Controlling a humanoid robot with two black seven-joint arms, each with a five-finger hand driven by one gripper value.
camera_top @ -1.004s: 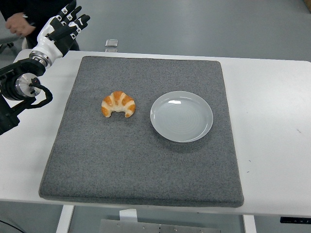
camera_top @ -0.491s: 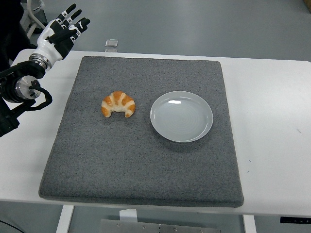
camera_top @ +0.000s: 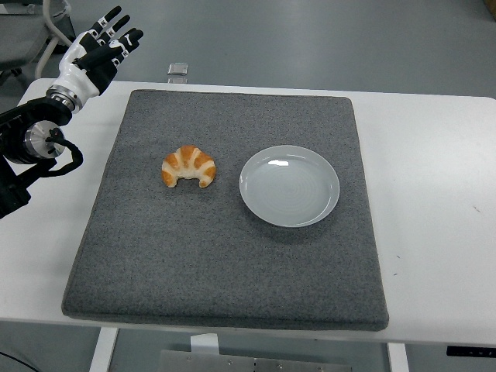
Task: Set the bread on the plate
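Observation:
A golden croissant [camera_top: 188,166] lies on the grey mat [camera_top: 225,263], left of centre, with its tips toward me. Just to its right sits a pale round plate [camera_top: 289,185] with nothing on it. My left hand [camera_top: 105,48] hovers over the table's far left corner, well up and left of the croissant, with its fingers spread and holding nothing. The left arm [camera_top: 31,143] comes in from the left edge. My right arm is out of the picture.
The grey mat covers most of the white table [camera_top: 434,194]. A small clear object [camera_top: 178,69] sits at the table's far edge behind the mat. A chair base [camera_top: 54,15] shows on the floor at the top left.
The person standing at the top left has left the picture. My left hand has stayed in place, still spread. Croissant and plate have not moved.

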